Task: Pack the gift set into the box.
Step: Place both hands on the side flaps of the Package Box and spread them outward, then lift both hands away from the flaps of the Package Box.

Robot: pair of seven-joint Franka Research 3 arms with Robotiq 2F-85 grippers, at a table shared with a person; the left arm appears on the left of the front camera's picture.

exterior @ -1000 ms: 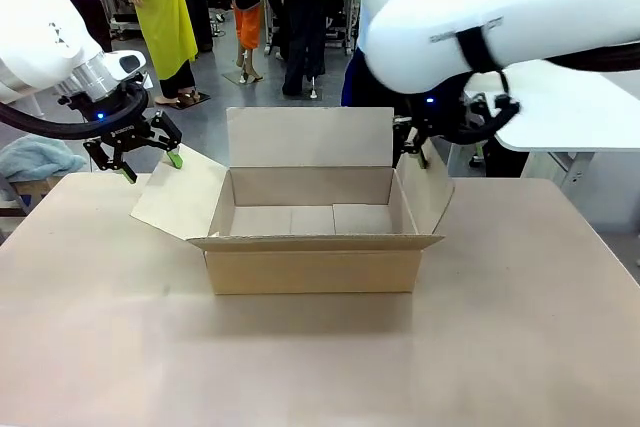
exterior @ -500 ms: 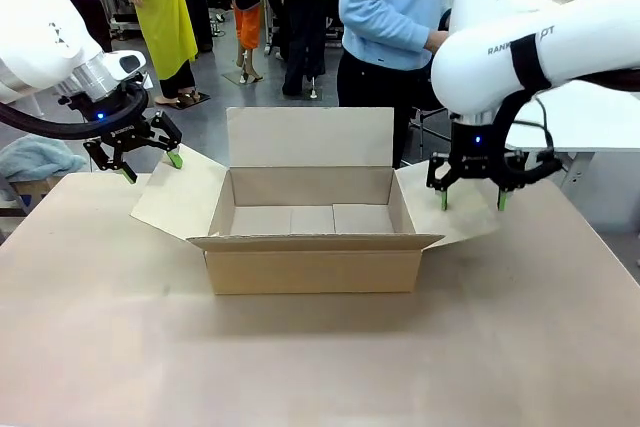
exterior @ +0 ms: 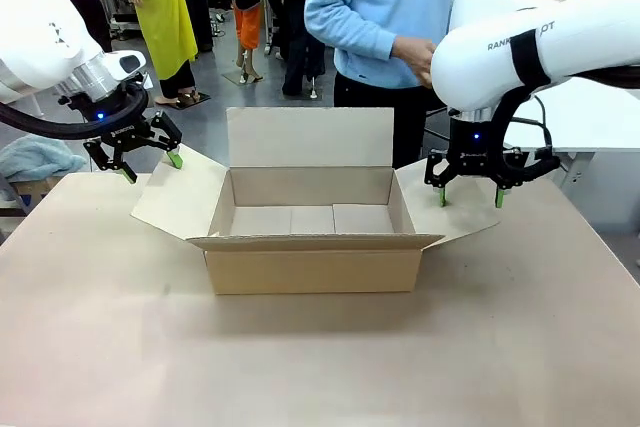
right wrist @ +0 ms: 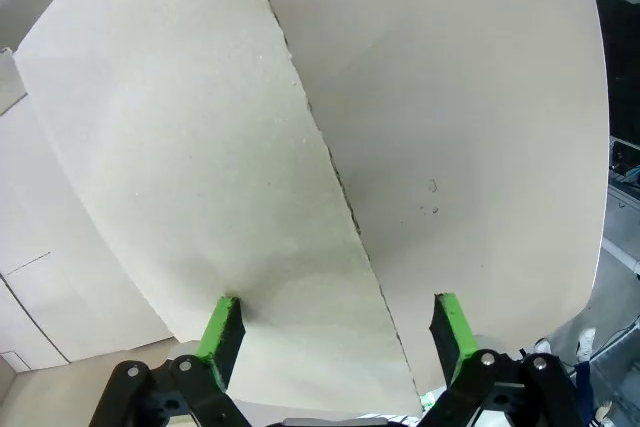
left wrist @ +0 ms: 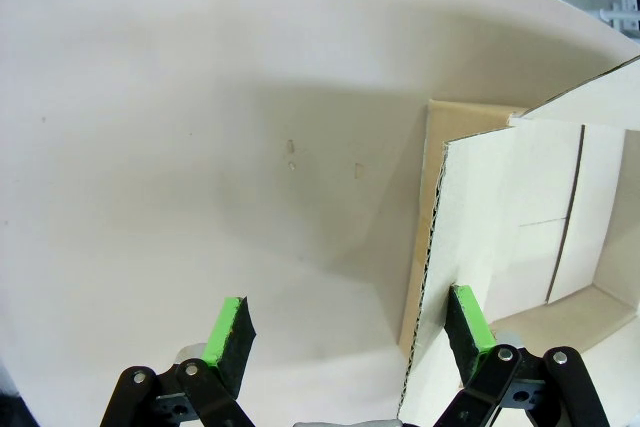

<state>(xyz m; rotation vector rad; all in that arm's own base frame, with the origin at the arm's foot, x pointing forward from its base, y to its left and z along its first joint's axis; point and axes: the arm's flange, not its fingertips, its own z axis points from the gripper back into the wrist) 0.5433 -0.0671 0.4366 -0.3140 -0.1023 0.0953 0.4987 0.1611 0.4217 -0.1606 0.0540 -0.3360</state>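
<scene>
The box [exterior: 312, 265] stands open in the middle of the table, all four flaps spread and nothing inside it. The gift set is out of view. My left gripper [exterior: 153, 167] hangs open just above the far edge of the left flap [exterior: 172, 202]; in the left wrist view that flap's edge [left wrist: 437, 247] runs up beside one pad of the gripper [left wrist: 350, 332]. My right gripper [exterior: 470, 199] is open, its tips pointing down at the right flap [exterior: 455, 219]. In the right wrist view the gripper [right wrist: 335, 332] straddles the outer edge of this flap [right wrist: 200, 167].
A person in a light blue top [exterior: 385, 7] stands at the table's far side behind the box, hands near my right arm. A blue cloth [exterior: 35, 159] lies off the table's left edge. Bare tabletop [exterior: 320, 367] spreads in front of the box.
My right arm has swung out from behind the box to its right side, and the right flap now lies splayed outward. The person has stepped left into view. The left arm is still.
</scene>
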